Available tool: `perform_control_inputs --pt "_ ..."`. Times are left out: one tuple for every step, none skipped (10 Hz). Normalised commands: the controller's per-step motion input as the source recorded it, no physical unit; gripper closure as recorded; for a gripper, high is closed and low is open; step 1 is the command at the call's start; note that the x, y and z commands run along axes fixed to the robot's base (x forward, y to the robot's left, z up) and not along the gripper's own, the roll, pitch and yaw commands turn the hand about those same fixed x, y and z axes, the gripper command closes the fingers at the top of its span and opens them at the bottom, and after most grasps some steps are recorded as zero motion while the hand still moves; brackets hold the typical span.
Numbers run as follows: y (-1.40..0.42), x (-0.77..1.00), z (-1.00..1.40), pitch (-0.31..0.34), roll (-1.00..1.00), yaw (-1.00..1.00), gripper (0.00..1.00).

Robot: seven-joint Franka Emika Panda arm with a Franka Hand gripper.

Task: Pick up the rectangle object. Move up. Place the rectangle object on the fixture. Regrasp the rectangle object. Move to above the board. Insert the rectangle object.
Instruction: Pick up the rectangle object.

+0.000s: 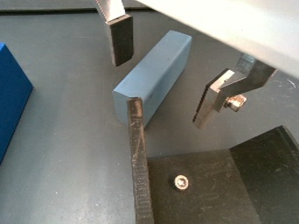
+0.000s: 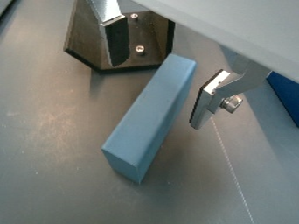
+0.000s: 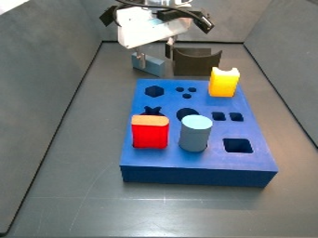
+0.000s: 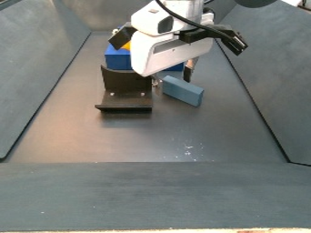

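One board (image 3: 199, 153), the largest item, carries the red cube (image 3: 151, 132), pale cylinder (image 3: 195, 132) and yellow block (image 3: 224, 82) in or over its cut-outs; the remaining holes are empty. The fixture (image 4: 123, 88) stands on the floor beside the rectangle object (image 2: 152, 115), which lies flat directly below the gripper (image 2: 158, 70), fingers apart, straddling its long axis, not touching
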Motion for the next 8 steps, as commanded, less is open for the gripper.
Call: perform_control_inputs --pt "0.02 -0.49 -0.24 -0.249 0.13 -0.15 0.00" --pt "0.02 0.00 0.00 0.000 0.00 0.00 0.00" --pt "0.19 -0.27 -0.07 -0.134 -0.11 -0.01 0.00" --pt "0.08 -0.21 -0.08 -0.140 -0.02 0.00 0.00" --pt "-0.03 0.00 -0.01 0.000 0.05 0.00 0.00" --pt "-0.32 0.00 -0.07 0.000 0.38 0.00 0.00" --pt "-0.18 0.00 0.00 0.000 0.16 0.01 0.00" --pt "0.00 0.00 0.00 0.000 0.00 0.00 1.00"
